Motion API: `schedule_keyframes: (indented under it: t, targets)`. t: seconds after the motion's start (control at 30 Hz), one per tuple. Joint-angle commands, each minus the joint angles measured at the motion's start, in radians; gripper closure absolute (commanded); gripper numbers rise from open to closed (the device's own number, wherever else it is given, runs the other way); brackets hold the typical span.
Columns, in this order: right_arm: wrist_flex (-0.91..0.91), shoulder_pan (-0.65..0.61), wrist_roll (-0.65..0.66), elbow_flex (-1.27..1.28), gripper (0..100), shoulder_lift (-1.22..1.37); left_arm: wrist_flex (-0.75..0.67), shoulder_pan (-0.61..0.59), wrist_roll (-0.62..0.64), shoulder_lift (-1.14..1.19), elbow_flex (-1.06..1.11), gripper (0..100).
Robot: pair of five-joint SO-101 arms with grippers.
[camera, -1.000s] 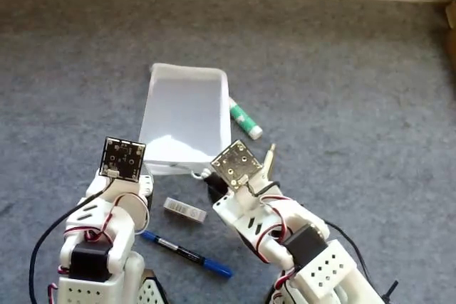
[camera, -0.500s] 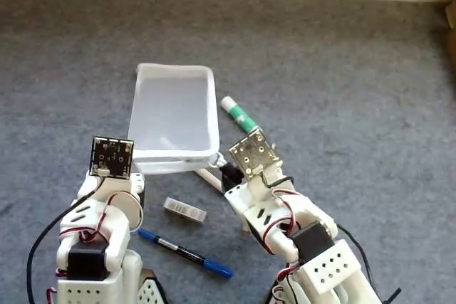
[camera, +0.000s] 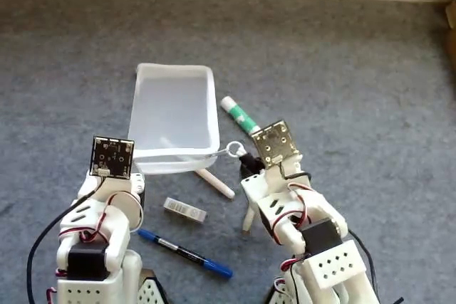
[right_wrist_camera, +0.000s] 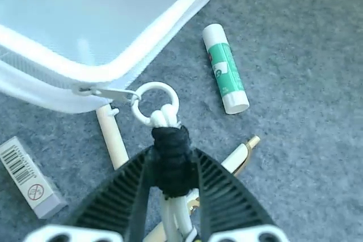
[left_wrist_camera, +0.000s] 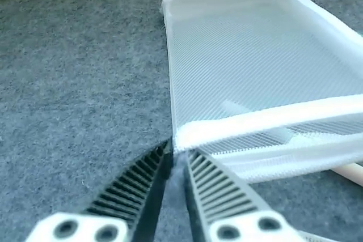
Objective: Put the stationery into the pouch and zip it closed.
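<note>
The translucent white pouch (camera: pixel 174 115) lies flat on the carpet with its zipper edge toward the arms. My left gripper (left_wrist_camera: pixel 177 154) is shut on the pouch's (left_wrist_camera: pixel 255 55) near corner. My right gripper (right_wrist_camera: pixel 170 160) is shut on the black knot of the zipper pull, just behind its white ring (right_wrist_camera: pixel 154 101). The slider (right_wrist_camera: pixel 105 93) sits at the pouch's end nearest the green glue stick (right_wrist_camera: pixel 225 67). A white pen (camera: pixel 215 183) pokes out from under the pouch. Also on the carpet are an eraser (camera: pixel 185 209), a blue pen (camera: pixel 185 253) and a gold-clipped pen (right_wrist_camera: pixel 241 154).
Grey carpet (camera: pixel 370 83) spreads wide to the right and behind the pouch. The eraser and blue pen lie between the two arm bases. The glue stick (camera: pixel 239 116) rests just right of the pouch, close to my right gripper (camera: pixel 246 164).
The pouch slid left, then held still. My right gripper has drawn the zipper pull to the right, and the white pen under the pouch's edge has come into sight.
</note>
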Motion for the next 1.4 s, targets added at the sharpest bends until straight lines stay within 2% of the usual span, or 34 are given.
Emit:
schedule_keyframes:
  t: [0.0,0.2,0.37,0.43,0.67,0.87,1.13,1.37]
  targets:
    - [-0.016,0.035,-0.005,-0.024,99.5,-0.021,-0.005,-0.025,0.009,-0.016,-0.045,99]
    - [0.005,0.031,-0.003,-0.025,99.5,-0.021,-0.011,-0.025,0.005,-0.016,-0.039,97]
    - [0.082,-0.002,-0.002,-0.088,99.5,-0.021,-0.029,-0.024,0.012,-0.016,-0.012,81]
    - [0.111,-0.018,-0.002,-0.119,99.5,-0.021,-0.071,-0.025,0.048,-0.016,0.016,78]
    - [0.127,-0.028,0.0,-0.142,99.5,-0.021,-0.17,-0.021,0.058,-0.013,0.067,78]
    - [0.179,-0.035,0.0,-0.173,99.5,-0.021,-0.236,-0.016,-0.012,-0.015,0.133,78]
    - [0.298,-0.15,0.04,-0.268,99.5,-0.021,-0.394,-0.015,-0.054,-0.01,0.234,78]
    - [0.298,-0.154,0.04,-0.274,99.5,-0.021,-0.419,0.033,-0.054,-0.015,0.236,78]
